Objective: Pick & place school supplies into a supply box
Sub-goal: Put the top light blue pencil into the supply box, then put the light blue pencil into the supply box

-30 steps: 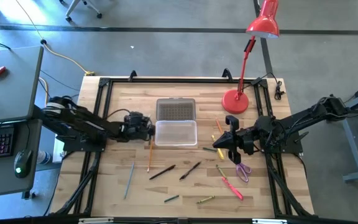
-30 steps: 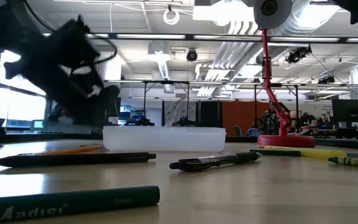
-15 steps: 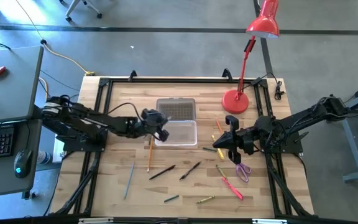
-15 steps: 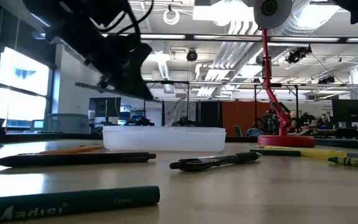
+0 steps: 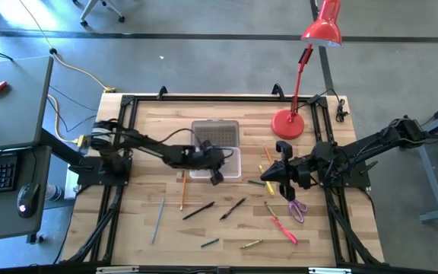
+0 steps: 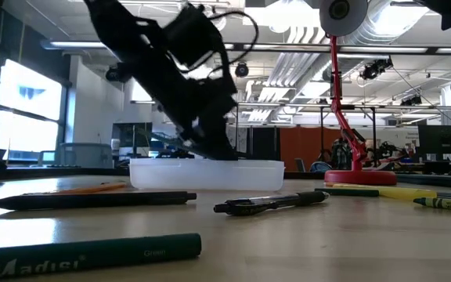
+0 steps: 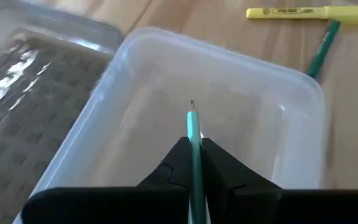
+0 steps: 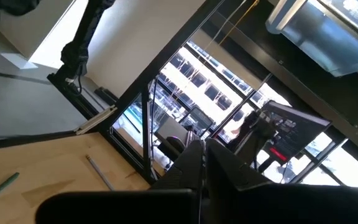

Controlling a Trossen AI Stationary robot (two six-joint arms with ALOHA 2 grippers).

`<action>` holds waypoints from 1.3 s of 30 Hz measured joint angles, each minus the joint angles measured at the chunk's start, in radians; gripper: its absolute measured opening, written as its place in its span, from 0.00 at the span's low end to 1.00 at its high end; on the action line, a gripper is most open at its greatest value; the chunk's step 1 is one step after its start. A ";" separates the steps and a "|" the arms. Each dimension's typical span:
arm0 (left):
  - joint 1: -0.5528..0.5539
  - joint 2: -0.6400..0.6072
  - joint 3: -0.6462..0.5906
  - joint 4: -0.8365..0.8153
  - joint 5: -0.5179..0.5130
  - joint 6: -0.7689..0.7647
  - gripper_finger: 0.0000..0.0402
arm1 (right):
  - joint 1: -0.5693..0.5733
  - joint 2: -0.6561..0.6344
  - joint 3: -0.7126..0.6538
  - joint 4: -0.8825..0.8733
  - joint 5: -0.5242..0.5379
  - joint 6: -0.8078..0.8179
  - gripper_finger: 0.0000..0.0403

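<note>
My left gripper point(image 5: 215, 170) hangs over the clear supply box point(image 5: 226, 162), shut on a green pencil point(image 7: 194, 130). The box rests on its base on the table, and its grey ribbed lid point(image 5: 215, 133) lies flat just beyond it. My right gripper point(image 5: 269, 177) waits shut, right of the box, above loose supplies. An orange pencil point(image 5: 182, 190), two black pens point(image 5: 198, 211) point(image 5: 233, 208), a pink pen point(image 5: 284, 228) and purple scissors point(image 5: 298, 208) lie flat on the wood. My left gripper pinches the green pencil between its two fingers point(image 7: 225, 168), near the pencil's sharpened end point(image 7: 193, 121). The pencil lies along the fingers, and its tip sticks out past them. It is lifted clear, pointing down into the open box point(image 7: 278, 124).
A red desk lamp point(image 5: 287, 124) stands at the far right of the table. A yellow highlighter point(image 7: 297, 12) and a green marker point(image 7: 322, 46) lie right of the box. A grey pencil point(image 5: 158, 219), a green marker point(image 5: 210, 243) and a crayon point(image 5: 251, 244) lie near the table's near edge.
My left arm has swung toward the table's right, from left of the box to above its inside, and tipped down toward the box. The right arm has kept still.
</note>
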 joint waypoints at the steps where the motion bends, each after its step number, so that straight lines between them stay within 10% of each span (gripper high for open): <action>1: 0.011 0.017 0.012 -0.010 0.014 0.010 0.15 | 0.000 0.000 0.000 0.000 0.000 0.009 0.00; 20: 0.074 0.061 0.122 -0.140 0.084 0.008 0.28 | 0.001 0.003 0.000 0.014 0.000 0.062 0.00; 31: 0.002 -0.097 0.423 -0.880 -0.154 -0.063 0.25 | 0.001 0.002 0.000 0.009 0.000 0.061 0.00; 39: -0.231 -0.326 0.452 -1.391 -0.434 -0.614 0.25 | 0.001 0.002 0.000 0.005 0.000 0.061 0.00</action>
